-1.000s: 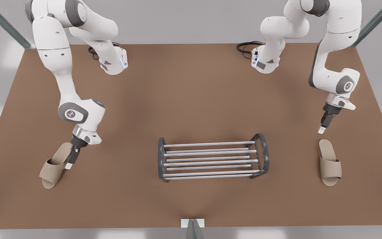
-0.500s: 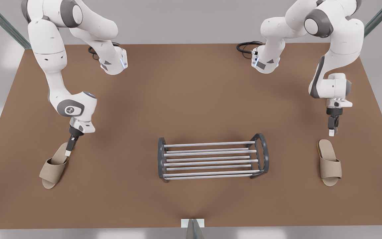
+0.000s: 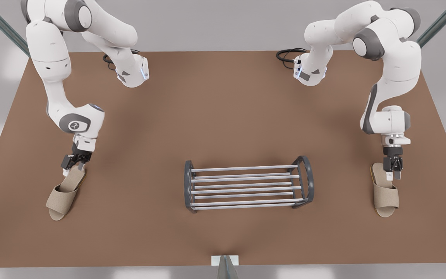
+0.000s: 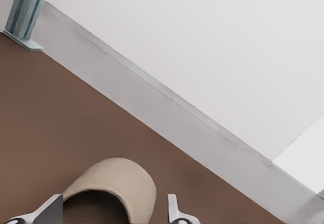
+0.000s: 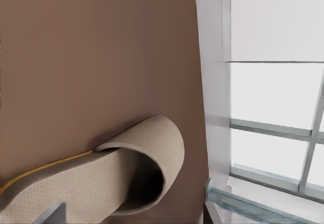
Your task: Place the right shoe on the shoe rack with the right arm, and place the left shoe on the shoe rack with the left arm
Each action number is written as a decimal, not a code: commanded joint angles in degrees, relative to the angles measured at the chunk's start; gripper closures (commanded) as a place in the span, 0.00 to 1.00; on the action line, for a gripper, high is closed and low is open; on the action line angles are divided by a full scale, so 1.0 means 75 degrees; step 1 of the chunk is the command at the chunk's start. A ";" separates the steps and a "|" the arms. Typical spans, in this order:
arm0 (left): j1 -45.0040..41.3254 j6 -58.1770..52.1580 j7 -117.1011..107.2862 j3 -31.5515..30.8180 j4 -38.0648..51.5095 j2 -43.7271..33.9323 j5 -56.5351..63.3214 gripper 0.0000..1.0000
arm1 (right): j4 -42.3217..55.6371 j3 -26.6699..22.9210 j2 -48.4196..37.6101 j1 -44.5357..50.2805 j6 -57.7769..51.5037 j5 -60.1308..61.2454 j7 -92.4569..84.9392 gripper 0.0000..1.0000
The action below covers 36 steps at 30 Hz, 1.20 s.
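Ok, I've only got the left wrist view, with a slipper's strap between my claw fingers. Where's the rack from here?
Observer: The shoe rack stands mid-table with nothing on it, on the front view's right of your left slipper.
Operator: Where on the slipper am I?
Observer: The left claw is open at its heel end. I can't tell whether it touches.
Operator: And the other arm?
Observer: The right claw is open at the heel of the right slipper, on the front view's right.

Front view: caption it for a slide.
Two grippers over tan slippers flanking an empty shoe rack.
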 commanded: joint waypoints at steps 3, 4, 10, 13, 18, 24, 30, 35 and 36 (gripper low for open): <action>0.0048 -0.0037 0.0657 -0.0365 0.0281 0.0315 -0.0147 0.00 | 0.0207 -0.0012 0.0232 -0.0103 -0.0032 -0.1143 0.3854 0.00; 0.0048 -0.0025 0.0657 -0.0576 0.0281 0.0315 -0.0358 0.00 | 0.0454 -0.0059 0.0361 -0.0091 -0.0032 -0.1437 0.3865 0.00; 0.0048 0.0045 0.0668 -0.0740 0.0527 0.0386 -0.0581 0.00 | 0.1333 -0.0188 0.1005 -0.0091 -0.0055 -0.2350 0.3877 0.00; 0.0095 0.0045 0.0668 -0.0810 0.0902 0.0678 -0.0581 0.00 | 0.1661 -0.0247 0.1462 -0.0114 -0.0079 -0.2515 0.3900 0.00; 0.0095 0.0045 0.0668 -0.0822 0.0984 0.0796 -0.0581 0.00 | 0.2059 -0.0364 0.1756 -0.0115 -0.0090 -0.3171 0.3877 0.00; 0.0107 0.0045 0.0668 -0.0822 0.1031 0.0913 -0.0581 0.00 | 0.2880 -0.0575 0.2166 -0.0103 0.0027 -0.3687 0.3877 0.00; 0.0118 0.0068 0.0657 -0.0928 0.1523 0.1229 -0.0592 0.00 | 0.3266 -0.0633 0.2494 -0.0079 0.0027 -0.3652 0.3889 0.00; 0.0200 0.0115 0.0657 -0.1045 0.1851 0.1440 -0.0581 0.00 | 0.3325 -0.0727 0.2752 -0.0056 -0.0079 -0.3699 0.3947 0.00; 0.0189 0.0115 0.0645 -0.1033 0.1851 0.1440 -0.0534 0.13 | 0.3337 -0.0727 0.2752 -0.0021 -0.0079 -0.3699 0.3947 0.01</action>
